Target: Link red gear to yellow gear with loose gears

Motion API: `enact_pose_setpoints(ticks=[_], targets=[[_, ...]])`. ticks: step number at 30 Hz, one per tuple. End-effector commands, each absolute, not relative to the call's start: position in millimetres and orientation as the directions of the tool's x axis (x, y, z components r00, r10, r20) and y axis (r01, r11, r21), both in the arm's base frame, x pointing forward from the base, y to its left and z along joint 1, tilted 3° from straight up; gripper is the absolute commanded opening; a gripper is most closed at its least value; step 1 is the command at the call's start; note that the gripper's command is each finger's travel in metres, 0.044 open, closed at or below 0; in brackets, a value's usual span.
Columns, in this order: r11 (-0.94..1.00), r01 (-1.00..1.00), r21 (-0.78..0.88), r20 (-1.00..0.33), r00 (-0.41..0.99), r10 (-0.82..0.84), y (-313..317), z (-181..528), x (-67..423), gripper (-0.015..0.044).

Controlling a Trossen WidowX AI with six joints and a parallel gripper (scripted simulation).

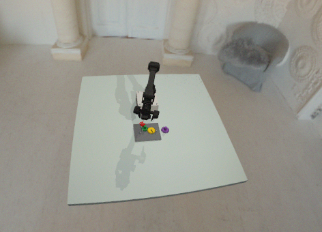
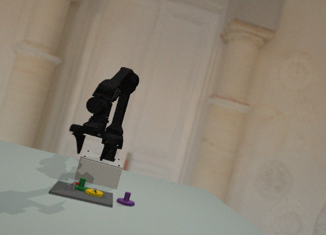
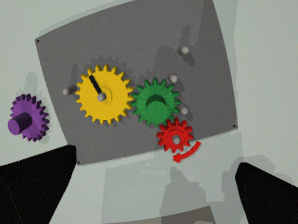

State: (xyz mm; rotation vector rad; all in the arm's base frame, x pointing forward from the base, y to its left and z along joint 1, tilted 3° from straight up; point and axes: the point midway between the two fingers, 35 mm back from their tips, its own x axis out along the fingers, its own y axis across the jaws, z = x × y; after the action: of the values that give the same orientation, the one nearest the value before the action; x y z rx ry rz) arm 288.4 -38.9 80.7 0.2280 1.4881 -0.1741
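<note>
The grey board [image 1: 147, 138] [image 2: 69, 196] [image 3: 130, 50] lies on the table. The red gear [image 1: 142, 123] [image 3: 175, 134] is near one edge, with the red arrow [image 3: 188, 154] beside it. The yellow gear [image 1: 151, 130] [image 2: 94, 193] [image 3: 111, 107] has a black stripe. The green gear [image 1: 144, 128] [image 2: 82, 184] [image 3: 159, 107] sits between them; its teeth meet both gears' teeth in the wrist view, and it looks flat. The purple gear [image 1: 165, 129] [image 2: 127, 199] [image 3: 31, 120] stands on the table beside the board. My gripper [image 1: 146, 119] [image 2: 90, 157] [image 3: 160, 165] is wide open and empty, above and back from the board.
Bare pegs stand on the board: one peg [image 3: 185, 50] far out, a second peg [image 3: 173, 78], a third peg [image 3: 184, 110] near the red gear, and another peg [image 3: 66, 91] beyond the yellow gear. The arm's pale base [image 2: 98, 173] stands behind the board.
</note>
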Motion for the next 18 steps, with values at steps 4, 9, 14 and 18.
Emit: enact_pose_setpoints(ticks=[4,9,14,18], targets=[[0.967,0.251,0.044,-0.997,0.076,0.025,-38.9,81.6,288.5,0.044],[0.967,0.251,0.044,-0.997,0.076,0.025,-38.9,81.6,288.5,0.044],[0.967,0.251,0.044,-0.997,0.076,0.025,-38.9,81.6,288.5,0.044],[0.967,0.251,0.044,-0.997,0.076,0.025,-38.9,81.6,288.5,0.044]])
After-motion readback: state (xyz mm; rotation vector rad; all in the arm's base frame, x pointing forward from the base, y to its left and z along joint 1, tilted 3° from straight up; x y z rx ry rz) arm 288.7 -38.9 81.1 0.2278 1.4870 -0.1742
